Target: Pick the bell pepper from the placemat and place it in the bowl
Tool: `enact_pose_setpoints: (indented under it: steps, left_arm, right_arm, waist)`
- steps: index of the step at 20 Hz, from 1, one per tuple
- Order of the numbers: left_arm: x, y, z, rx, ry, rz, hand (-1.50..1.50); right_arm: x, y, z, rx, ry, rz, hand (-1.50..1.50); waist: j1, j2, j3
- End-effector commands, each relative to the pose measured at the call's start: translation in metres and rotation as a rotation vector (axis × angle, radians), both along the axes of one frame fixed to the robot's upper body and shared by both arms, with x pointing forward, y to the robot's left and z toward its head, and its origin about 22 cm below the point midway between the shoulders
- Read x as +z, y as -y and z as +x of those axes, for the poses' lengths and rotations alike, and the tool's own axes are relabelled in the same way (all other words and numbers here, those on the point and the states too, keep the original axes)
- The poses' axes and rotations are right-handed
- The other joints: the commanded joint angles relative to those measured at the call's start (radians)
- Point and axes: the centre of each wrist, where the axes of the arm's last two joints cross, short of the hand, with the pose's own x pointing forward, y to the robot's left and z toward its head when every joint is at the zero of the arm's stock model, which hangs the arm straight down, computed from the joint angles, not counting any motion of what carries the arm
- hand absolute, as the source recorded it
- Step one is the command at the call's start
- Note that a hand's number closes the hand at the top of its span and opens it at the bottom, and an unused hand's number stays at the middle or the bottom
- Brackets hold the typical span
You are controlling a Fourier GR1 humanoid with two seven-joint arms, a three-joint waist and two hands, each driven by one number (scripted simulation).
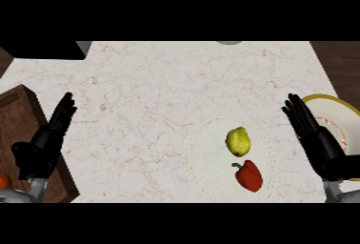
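Scene: A pale marbled counter [155,95] fills most of the frame, with dark wood showing at the left and upper right edges.

Bell pepper: The red bell pepper [249,176] lies low and right of centre, green stem turned toward the upper left, on a round pale placemat [204,152] whose stitched rim barely stands out from the stone.

Neighbour: A yellow-green lemon [238,141] sits just above the pepper on the same mat, close beside it but, as far as can be told, not touching.

Bowl: The bowl [337,114], white with a yellow rim, shows at the right edge of the frame, partly hidden behind the right hand.

Right hand: The right hand [314,136] stands at the frame's right, fingers straight and pointing up, holding nothing, between the pepper and the bowl.

Left hand: The left hand [45,138] rests at the left edge, fingers straight, holding nothing, well apart from the mat.

Stage: The pick appears not yet begun; the pepper is untouched.

Risk, wrong fruit: With the lemon so near, fingers coming down from above could close on it or nudge it off the mat.

Risk, roll: The pepper lies on its side and would probably roll if touched off centre.

Risk, bowl: The bowl sits at the counter's edge; a carrying hand swinging wide could knock its rim or let the pepper go short.
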Motion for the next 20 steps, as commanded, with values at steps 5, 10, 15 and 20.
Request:
enact_pose_setpoints:
  steps: [5, 10, 15, 20]
  left_arm:
    - [0.046, 0.007, 0.03, -0.013, 0.224, -0.081, 0.0]
    - [0.046, -0.032, 0.03, 0.094, 0.225, -0.142, 0.0]
    - [0.056, -0.035, 0.041, 0.094, 0.246, -0.15, 0.0]
    - [0.051, -0.039, 0.034, 0.083, 0.24, -0.149, 0.0]
  right_arm:
    - [0.022, -0.123, -0.034, 0.899, 0.078, 0.165, -1.5]
    - [0.033, -0.113, -0.068, 0.741, 0.501, -0.051, -1.5]
    - [0.013, -0.081, -0.103, 0.875, 0.605, -0.173, -1.5]
    - [0.059, -0.042, -0.099, 0.804, 0.68, -0.482, -1.5]
  waist:
    - [0.081, -0.005, 0.043]
    - [-0.029, -0.014, 0.044]
    - [-0.025, -0.006, 0.045]
    - [-0.029, -0.008, 0.043]
